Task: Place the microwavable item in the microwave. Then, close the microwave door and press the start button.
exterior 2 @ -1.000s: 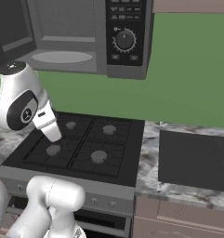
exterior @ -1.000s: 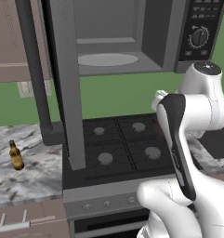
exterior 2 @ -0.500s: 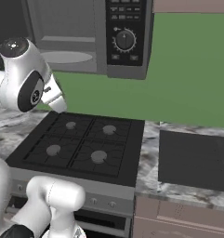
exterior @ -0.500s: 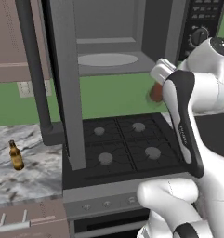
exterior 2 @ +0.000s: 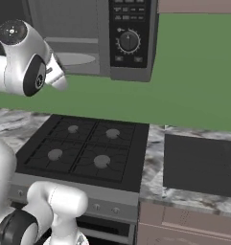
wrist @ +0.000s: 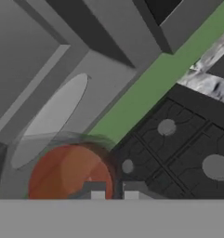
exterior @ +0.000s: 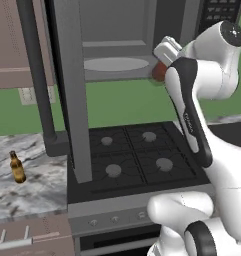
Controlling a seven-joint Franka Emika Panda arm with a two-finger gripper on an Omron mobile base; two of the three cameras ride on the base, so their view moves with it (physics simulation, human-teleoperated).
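End effector (wrist: 113, 190) grips the glass cup (wrist: 69, 172) at the open microwave (exterior: 142, 40) mouth.

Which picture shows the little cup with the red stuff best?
The hand view: the glass cup sits big and close, its reddish contents seen from above, right by the pincer, near the microwave opening. The left base view gives a small reddish sliver beside the arm. In the right base view I cannot make it out.

arm: raised high, elbow bent | pincer (wrist: 112, 189): clamped on cup (wrist: 69, 171)
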